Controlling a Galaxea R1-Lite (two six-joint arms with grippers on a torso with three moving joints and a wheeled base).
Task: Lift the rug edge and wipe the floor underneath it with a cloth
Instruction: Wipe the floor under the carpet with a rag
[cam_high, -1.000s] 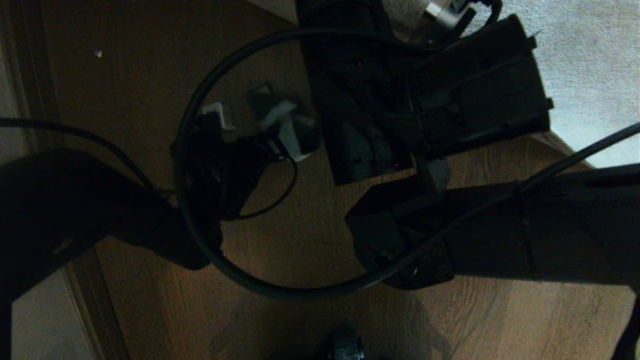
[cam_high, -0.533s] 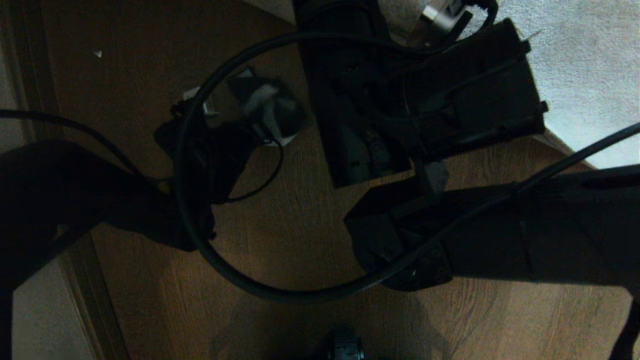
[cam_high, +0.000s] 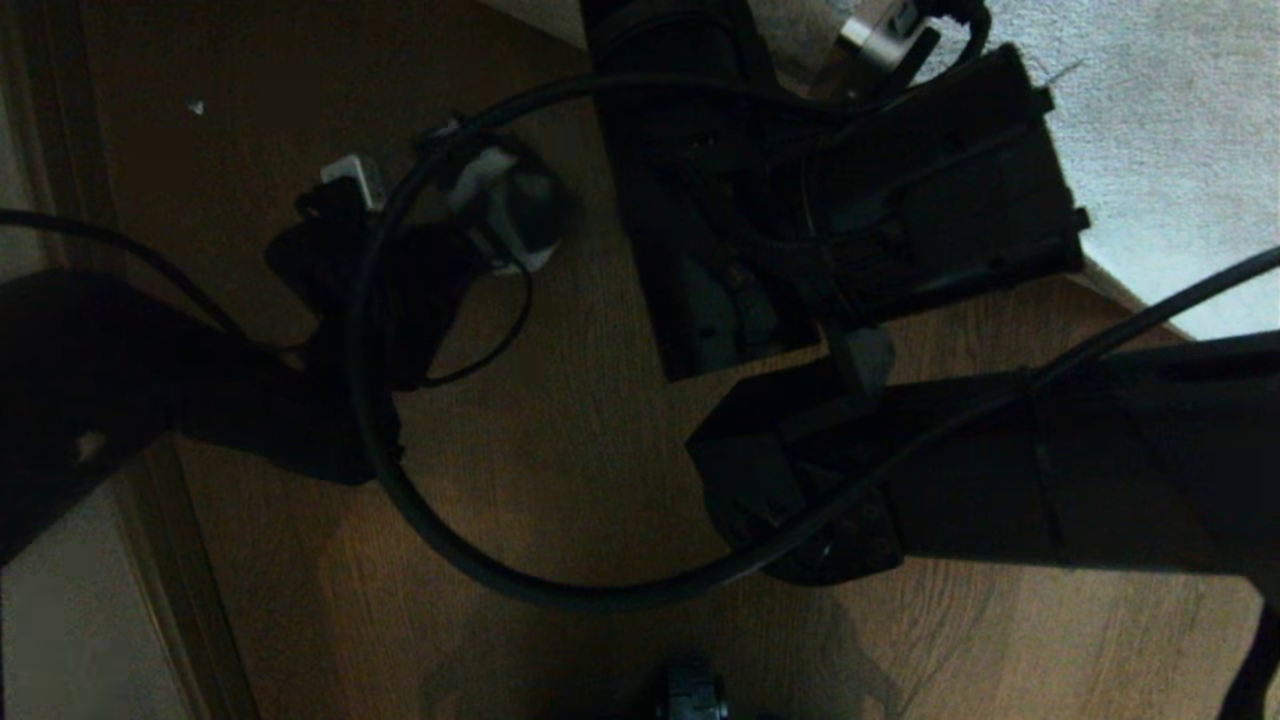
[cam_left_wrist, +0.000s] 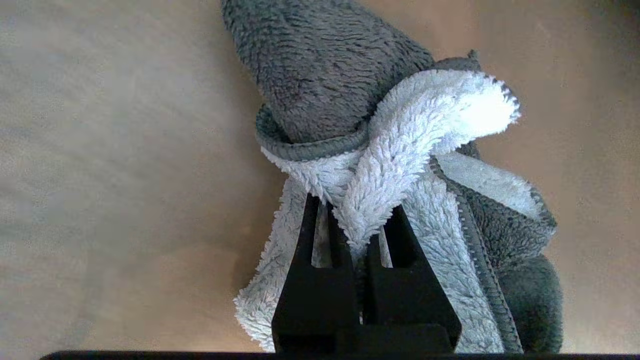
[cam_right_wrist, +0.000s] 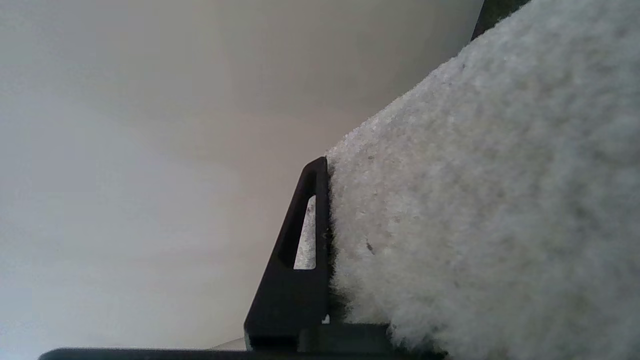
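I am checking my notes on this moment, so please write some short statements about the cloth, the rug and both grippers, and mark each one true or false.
1. The left gripper is shut on the cloth. True.
2. The cloth is plain white all over. False: it is part white, part dark grey.
3. The right gripper holds the rug edge. True.
4. The cloth lies on top of the rug. False: it is over the bare wood floor, apart from the rug.
5. The right gripper holds the cloth. False: the left one does.
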